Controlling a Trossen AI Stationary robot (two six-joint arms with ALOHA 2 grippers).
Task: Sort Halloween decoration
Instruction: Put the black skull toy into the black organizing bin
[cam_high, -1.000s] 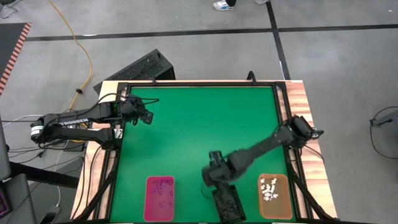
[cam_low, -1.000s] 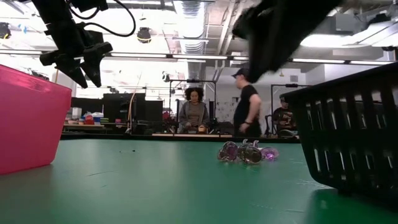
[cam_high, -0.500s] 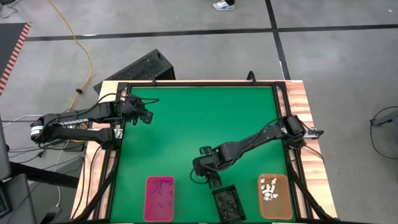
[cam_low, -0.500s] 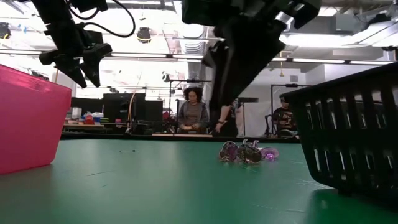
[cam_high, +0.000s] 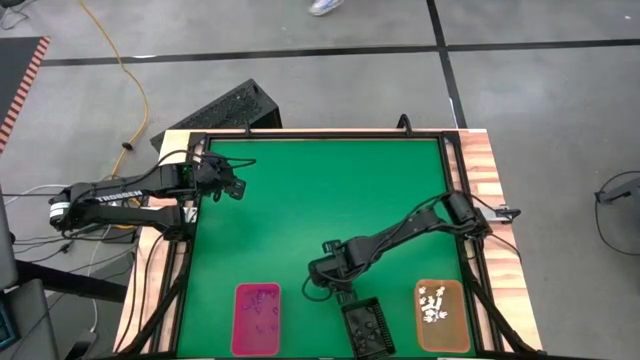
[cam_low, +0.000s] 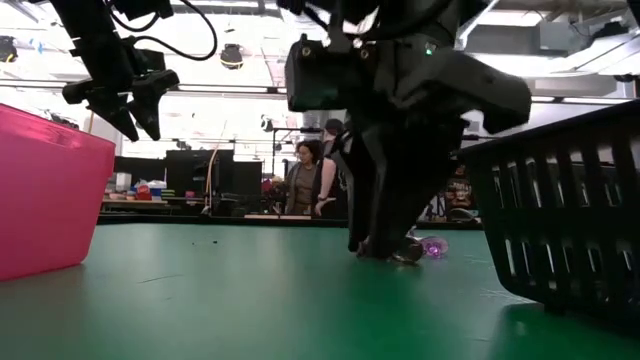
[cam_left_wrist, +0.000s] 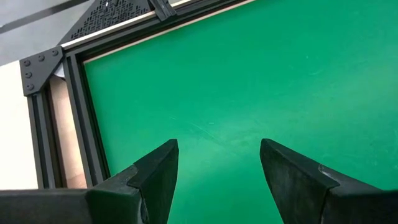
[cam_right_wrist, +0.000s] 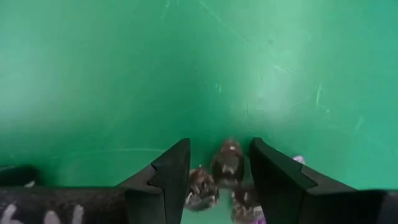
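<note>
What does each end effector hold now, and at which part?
Nothing is held. The right end effector stands open on the mat, its fingers on either side of small trinkets without gripping them. The left end effector is open and empty.

I saw even overhead lighting with soft shadows on the green surface (cam_high: 300, 210). Ceiling lamps (cam_low: 310, 40) glared in the low view. The right wrist view was blurred; the trinkets (cam_right_wrist: 227, 163) were out of focus.
</note>
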